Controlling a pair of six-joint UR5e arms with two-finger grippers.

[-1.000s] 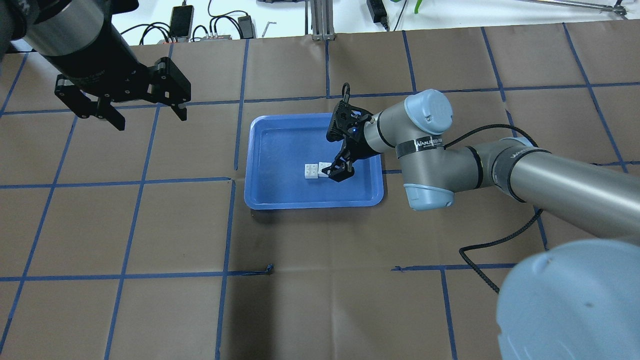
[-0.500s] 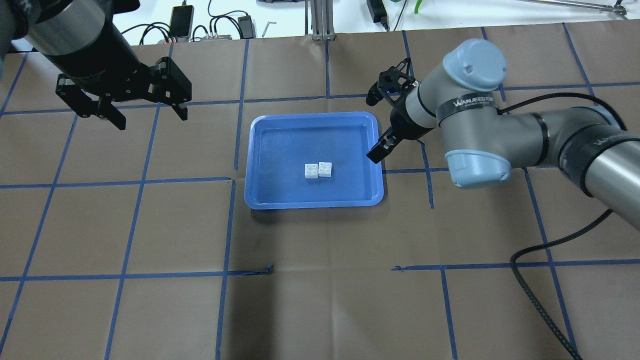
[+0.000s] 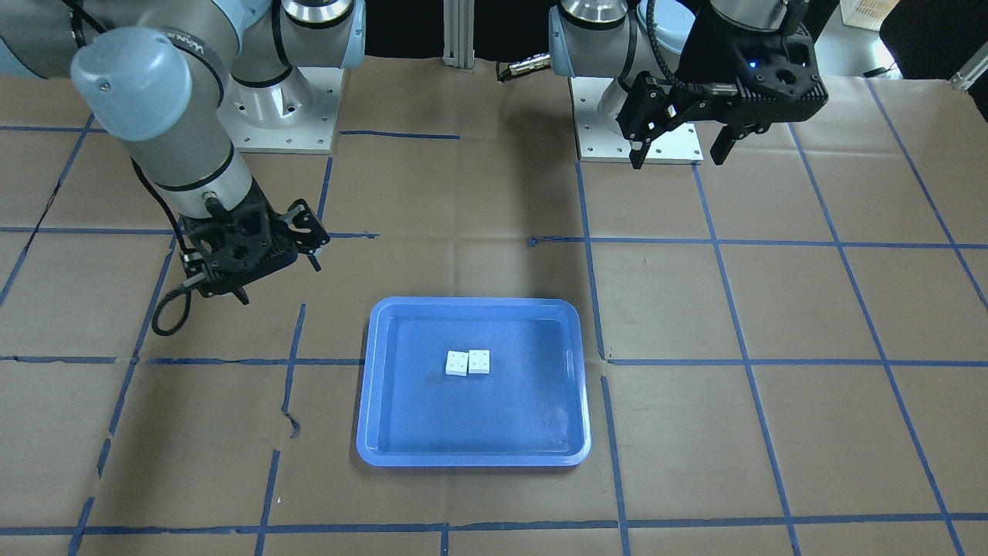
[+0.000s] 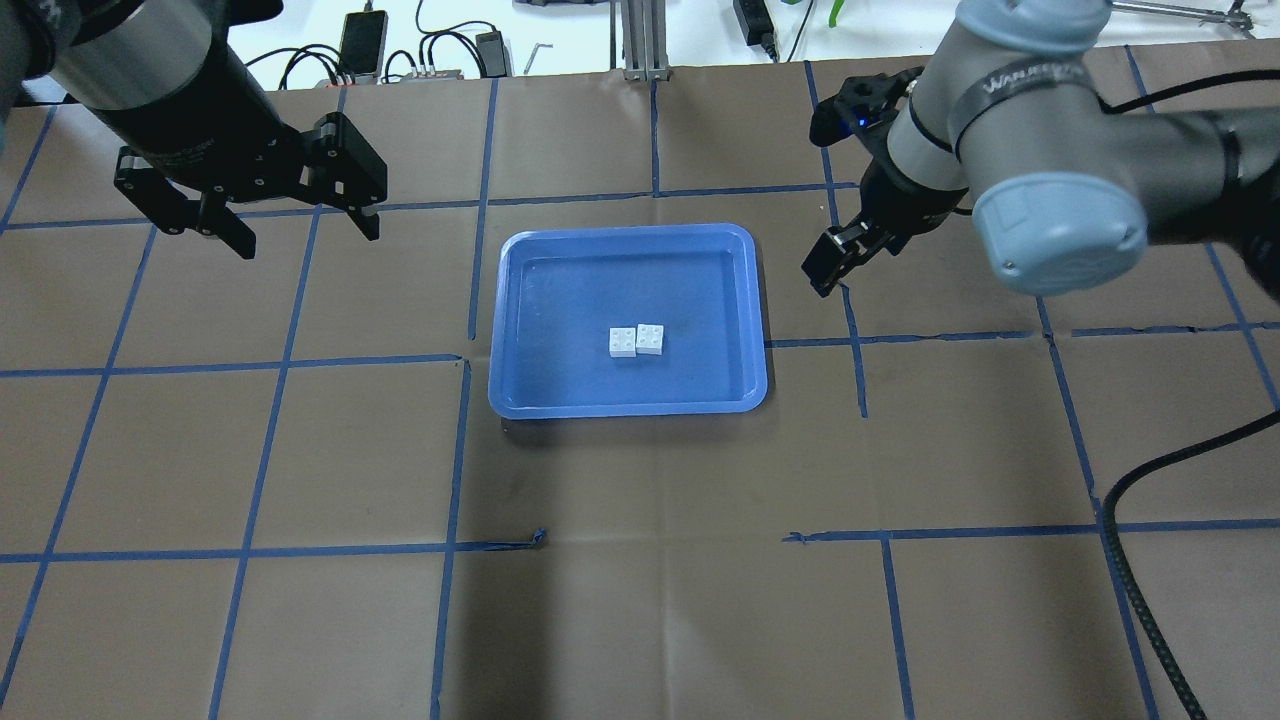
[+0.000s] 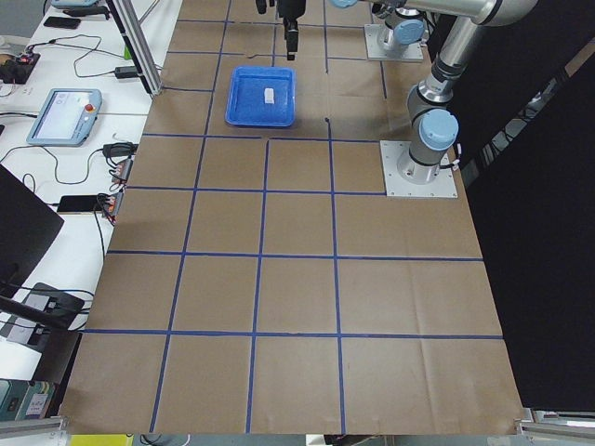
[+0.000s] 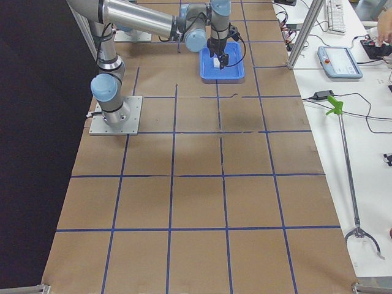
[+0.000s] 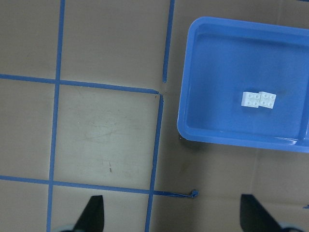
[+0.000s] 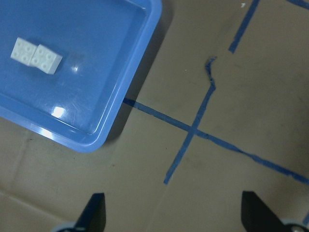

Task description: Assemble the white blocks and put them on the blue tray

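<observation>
The two white blocks sit joined side by side near the middle of the blue tray. They also show in the front view, the left wrist view and the right wrist view. My right gripper is open and empty, above the table just right of the tray's far right corner. My left gripper is open and empty, raised well left of the tray. The tray also shows in the front view and both wrist views.
Brown paper with a blue tape grid covers the table. A phone and cables lie beyond the far edge. The arm bases stand on the robot's side. A black cable trails from the right arm.
My right gripper has left the white blocks in the tray and pulled away up and to the right, out past the tray's rim. The blocks and left arm stay put.
</observation>
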